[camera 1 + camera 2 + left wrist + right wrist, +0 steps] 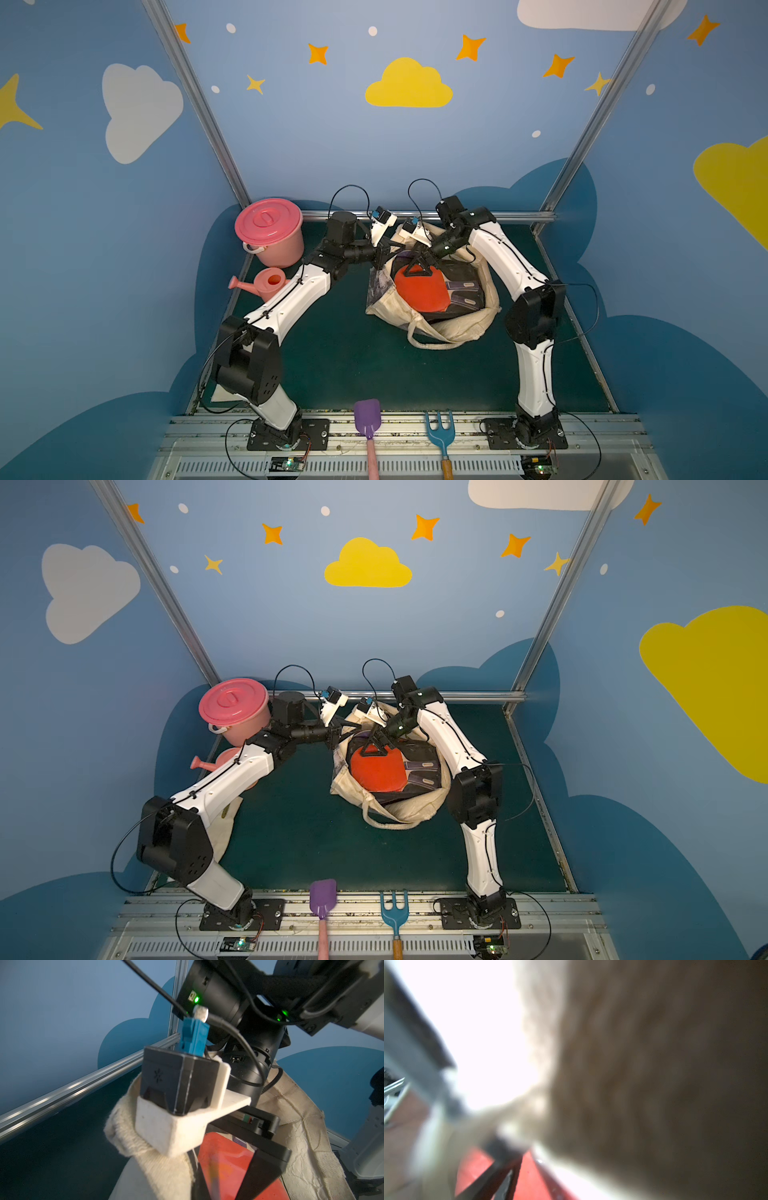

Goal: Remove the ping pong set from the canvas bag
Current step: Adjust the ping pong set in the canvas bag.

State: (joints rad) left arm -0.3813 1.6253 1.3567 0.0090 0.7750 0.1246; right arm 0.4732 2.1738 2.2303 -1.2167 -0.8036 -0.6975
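The canvas bag [455, 332] slumps near the far edge of the counter, right of middle, with its mouth up. The ping pong set [451, 286] lies inside it: a red paddle-shaped piece [420, 293] on top and a dark flat pack [473, 276] under and beside it.

My left hand [384, 254] is closed at the bag's rim on the side facing the pink bucket [270, 232]. I judge it pinches the cloth (the contact itself is hidden). My right hand [417, 269] hangs inside the mouth over the red piece's far end, jaws parted, holding nothing.

The risks as I see them:
- I close on loose canvas along with the piece, so the whole bag lifts.
- I catch only a thin edge, so the piece slips back.
- I snag a strap [432, 346] on the way out.
- My left hand lets go and the mouth sags shut.
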